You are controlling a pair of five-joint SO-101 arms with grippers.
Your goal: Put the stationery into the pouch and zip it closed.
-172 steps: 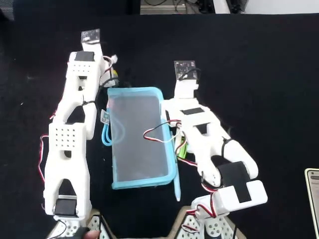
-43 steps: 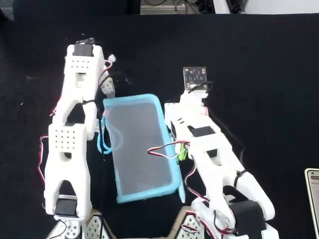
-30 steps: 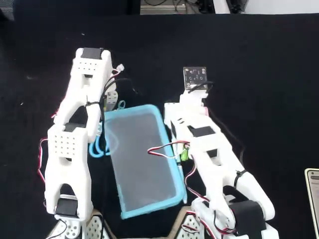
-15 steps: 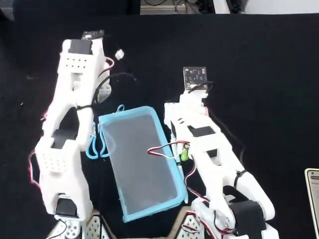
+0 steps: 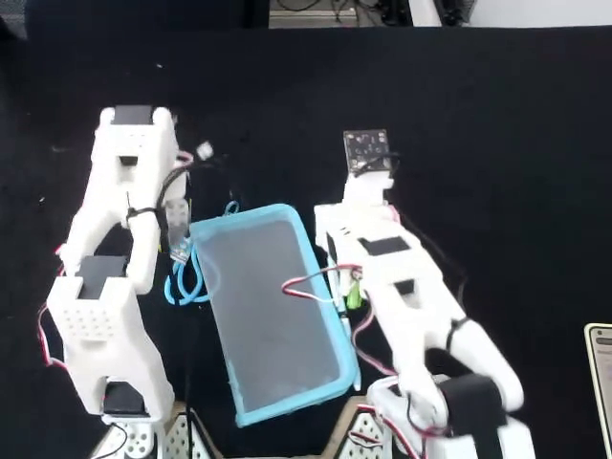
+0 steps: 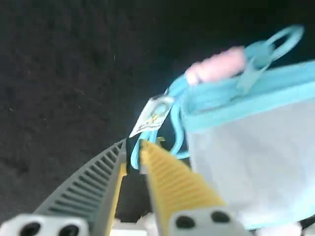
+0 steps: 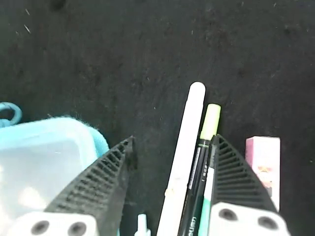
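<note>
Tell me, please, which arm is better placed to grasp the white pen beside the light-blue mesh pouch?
Right, probably: the open right gripper straddles the white pen; the left gripper is shut on the pouch's blue cord loop.

Nothing legible from here: the small tag (image 6: 152,114) at the pouch's (image 5: 273,306) ten o'clock corner carries a blurred mark, and the pen (image 7: 201,157) barrel's print is too small to make out
</note>
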